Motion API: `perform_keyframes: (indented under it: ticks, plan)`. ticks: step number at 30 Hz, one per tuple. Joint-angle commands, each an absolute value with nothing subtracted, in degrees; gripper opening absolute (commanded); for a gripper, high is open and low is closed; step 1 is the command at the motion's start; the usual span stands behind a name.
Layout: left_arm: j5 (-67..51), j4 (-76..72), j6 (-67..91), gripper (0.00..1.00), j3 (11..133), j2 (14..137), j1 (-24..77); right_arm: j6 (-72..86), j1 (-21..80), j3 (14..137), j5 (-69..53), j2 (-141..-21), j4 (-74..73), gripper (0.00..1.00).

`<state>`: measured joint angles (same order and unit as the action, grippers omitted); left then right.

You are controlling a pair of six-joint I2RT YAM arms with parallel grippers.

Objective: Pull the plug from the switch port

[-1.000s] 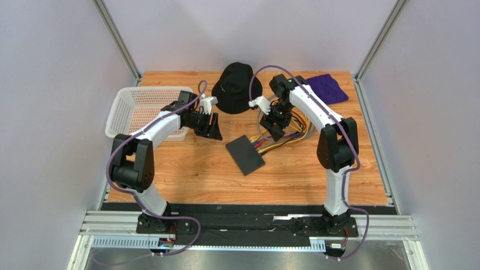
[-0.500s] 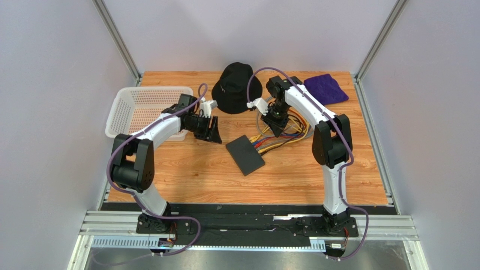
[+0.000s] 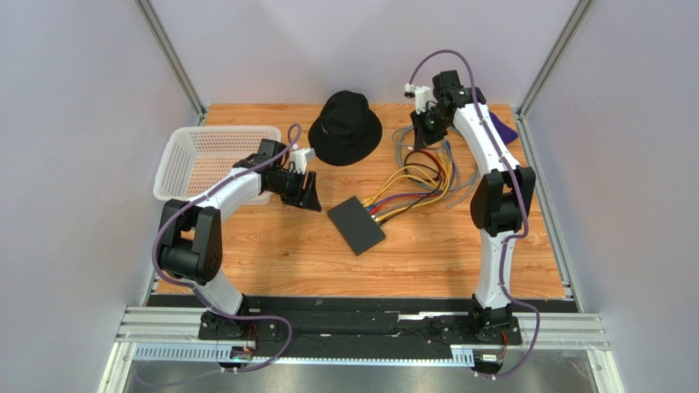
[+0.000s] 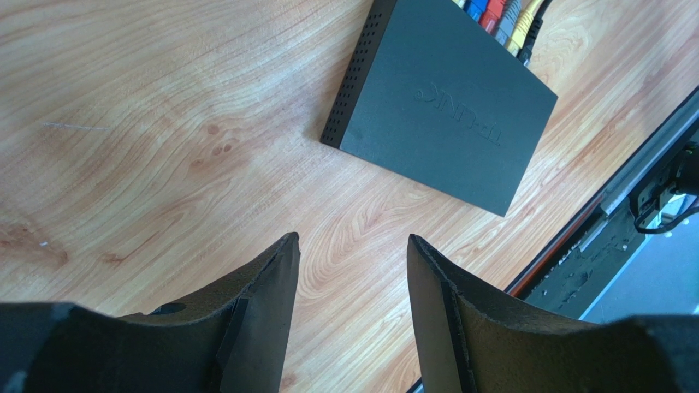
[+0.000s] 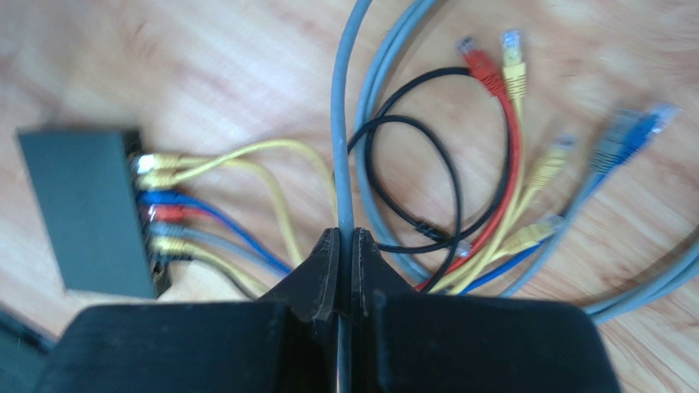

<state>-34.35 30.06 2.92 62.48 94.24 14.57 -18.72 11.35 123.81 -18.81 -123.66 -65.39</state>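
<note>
Right gripper (image 5: 345, 246), 1 o'clock of flat matte-black switch box (image 4: 447, 115), pinches thin grey cable (image 5: 339, 123). Left gripper (image 4: 353, 254), 10 o'clock, gapes wide, empty.

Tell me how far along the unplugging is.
Done: the right claw is shut on a grey cable and held high at the far side. In hand: only that cable, and I can't tell which port it leads to. Left: the plugs seen at the switch all sit in their ports, so none is out. The left claw is open, hovering near the switch without bracing it.
</note>
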Motion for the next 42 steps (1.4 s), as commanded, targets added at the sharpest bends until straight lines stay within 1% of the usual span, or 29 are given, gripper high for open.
perform_keyframes:
  ticks: [1,3,4,6,7,10,15,18,20,21,22,23,24,25,26,29,32,33,35,36,37,38,39,40,41,42]
  plan:
    - [-34.45,31.81,0.97,0.59,63.45,92.37,14.41,-9.68,8.54,118.40,-7.78,-121.20,-47.84,0.00]
    - [-34.63,32.60,0.62,0.59,64.24,92.55,14.41,-8.44,7.48,117.94,-3.80,-122.51,-43.18,0.00]
    - [-34.89,33.39,0.62,0.59,64.42,92.72,14.41,-6.44,6.25,118.91,-1.34,-124.78,-42.72,0.00]
    - [-35.59,34.01,0.35,0.59,65.12,93.25,14.41,-3.45,4.84,123.10,-0.18,-127.78,-42.71,0.00]
    - [-35.68,34.88,0.26,0.59,65.39,93.60,14.41,-1.86,3.62,124.27,3.22,-130.58,-42.63,0.00]
    - [-36.82,35.59,0.09,0.59,65.66,94.57,14.41,-0.52,2.73,126.38,3.69,-133.67,-40.96,0.00]
    - [-39.02,34.02,1.32,0.59,65.48,95.27,14.41,-1.75,2.72,127.44,3.26,-135.18,-39.81,0.00]
    - [-39.11,33.66,2.11,0.59,66.53,96.67,14.41,-2.37,2.64,125.16,2.29,-134.21,-40.08,0.06]
    - [-39.11,33.40,2.55,0.59,67.06,97.12,14.41,-2.98,2.64,123.06,1.67,-132.63,-40.25,0.29]
    - [-39.37,33.31,2.46,0.58,67.32,97.29,14.41,-3.77,2.64,122.35,0.89,-131.84,-40.34,0.46]
    - [-39.46,32.88,2.46,0.58,67.32,97.29,14.41,-3.95,2.64,121.65,-1.38,-130.01,-40.25,0.76]
    - [-39.38,32.70,2.55,0.59,67.24,97.38,14.41,-3.87,2.72,120.77,-2.02,-129.03,-40.51,0.84]
    - [-39.38,32.26,2.64,0.59,67.24,97.56,14.41,-3.95,2.81,120.41,-4.11,-126.76,-40.69,0.89]
    - [-39.46,32.08,2.90,0.58,67.15,97.82,14.41,-4.22,2.81,120.15,-5.70,-125.61,-41.13,0.97]
    - [-39.90,31.82,3.07,0.59,67.06,98.00,14.41,-4.31,2.99,119.80,-7.10,-124.46,-42.00,1.00]
    - [-41.65,29.19,4.22,0.58,66.10,98.61,14.41,-5.27,4.56,116.47,-12.73,-118.49,-43.41,1.00]
    - [-43.06,26.02,5.89,0.59,65.92,100.10,14.50,-8.51,7.37,108.22,-18.01,-111.55,-44.21,1.00]
    - [-43.07,25.23,6.15,0.59,66.18,100.54,14.50,-9.66,9.38,101.23,-19.67,-107.18,-44.03,0.97]
    - [-42.81,24.79,6.94,0.59,66.62,101.94,14.50,-13.25,11.42,93.47,-21.52,-102.24,-42.38,0.93]
    - [-42.89,24.00,7.38,0.59,66.62,102.21,14.50,-14.32,13.25,88.99,-23.36,-97.69,-41.67,0.89]
    - [-42.98,23.39,8.34,0.58,66.45,102.48,14.50,-15.28,14.23,81.90,-24.16,-95.73,-40.96,0.86]
    - [-43.24,22.77,8.87,0.55,66.01,102.65,14.50,-17.56,15.11,78.35,-24.95,-93.97,-40.61,0.81]
    - [-43.68,21.81,9.31,0.50,65.83,102.83,14.59,-18.36,16.77,75.87,-25.57,-91.78,-40.87,0.67]
    - [-44.20,21.54,9.75,0.34,65.66,102.92,14.50,-19.15,17.48,71.93,-25.92,-91.24,-41.13,0.54]
    - [-45.17,21.53,9.93,0.25,65.39,102.92,14.50,-20.20,18.10,70.24,-26.10,-90.71,-41.65,0.39]
    - [-45.52,21.53,9.84,0.16,65.30,102.83,14.50,-21.95,19.15,68.75,-25.15,-90.09,-41.66,0.17]
